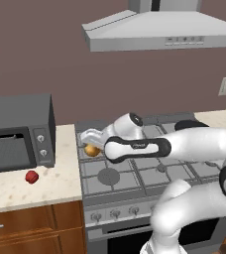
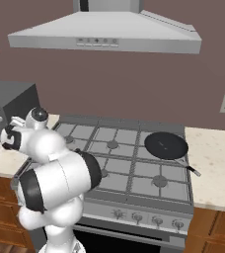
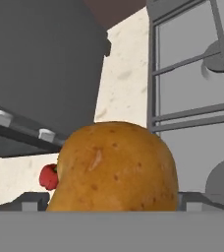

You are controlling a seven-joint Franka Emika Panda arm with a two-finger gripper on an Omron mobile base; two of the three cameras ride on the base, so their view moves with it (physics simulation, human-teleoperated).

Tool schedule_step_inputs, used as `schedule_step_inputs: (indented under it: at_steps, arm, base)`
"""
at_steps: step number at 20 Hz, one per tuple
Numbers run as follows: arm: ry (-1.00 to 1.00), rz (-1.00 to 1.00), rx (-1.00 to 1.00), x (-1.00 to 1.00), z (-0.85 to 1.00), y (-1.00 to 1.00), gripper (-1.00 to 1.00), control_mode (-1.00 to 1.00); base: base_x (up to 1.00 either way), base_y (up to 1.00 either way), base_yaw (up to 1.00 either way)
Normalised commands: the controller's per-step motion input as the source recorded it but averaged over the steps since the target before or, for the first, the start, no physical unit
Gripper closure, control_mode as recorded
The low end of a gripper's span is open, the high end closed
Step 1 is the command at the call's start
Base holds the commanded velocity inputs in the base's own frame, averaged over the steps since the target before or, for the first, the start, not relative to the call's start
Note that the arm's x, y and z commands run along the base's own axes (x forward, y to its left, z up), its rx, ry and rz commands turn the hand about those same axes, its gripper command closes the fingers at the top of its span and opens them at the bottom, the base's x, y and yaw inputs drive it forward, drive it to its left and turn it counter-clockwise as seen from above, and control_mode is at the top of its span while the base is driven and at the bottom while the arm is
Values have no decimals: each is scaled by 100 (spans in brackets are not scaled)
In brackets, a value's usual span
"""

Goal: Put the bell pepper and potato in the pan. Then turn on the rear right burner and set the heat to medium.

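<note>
— So where is the hand at the moment?

— Out over the left edge of the stove, at the end of the arm that reaches leftward across the grates in the left base view. Its fingers are closed on the potato, holding it up between them.

— Is it pinching the potato?

— Yes, the fingers are closed on it, and the hand view shows the potato very close, right between the finger tips. In the left base view the potato is held above the left rear of the stove, close to the seam with the worktop.

— And the bell pepper?

— On the worktop left of the stove, in front of the microwave, well apart from the potato. In the left base view the bell pepper is a small red lump near the microwave's lower right corner. The hand view catches a bit of it peeking out from behind the potato's left side.

— Where is the pan?

— On the rear right burner. The right base view shows the pan flat on the grate, black and round, with its thin handle pointing toward the front right. It sits well apart from the hand, across the whole width of the stove.

— Anything overhead?

— A grey range hood hangs above the stove.
</note>
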Motion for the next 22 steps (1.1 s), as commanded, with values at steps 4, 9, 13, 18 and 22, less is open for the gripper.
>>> schedule_step_inputs:
  at_steps: [4,9,13,18,22]
  arm:
    - [8,0,-16,10,36,-38,100,-100]
    - [1,0,-22,0,4,-55,100,-100]
    - [-5,-2,-19,10,5,-50,100,-100]
    - [-14,-2,-9,12,11,-51,100,-100]
    - [-19,0,0,23,3,-66,100,-100]
  base:
    - [0,0,0]
    - [0,0,0]
    - [0,0,0]
    - [0,0,0]
    - [0,0,0]
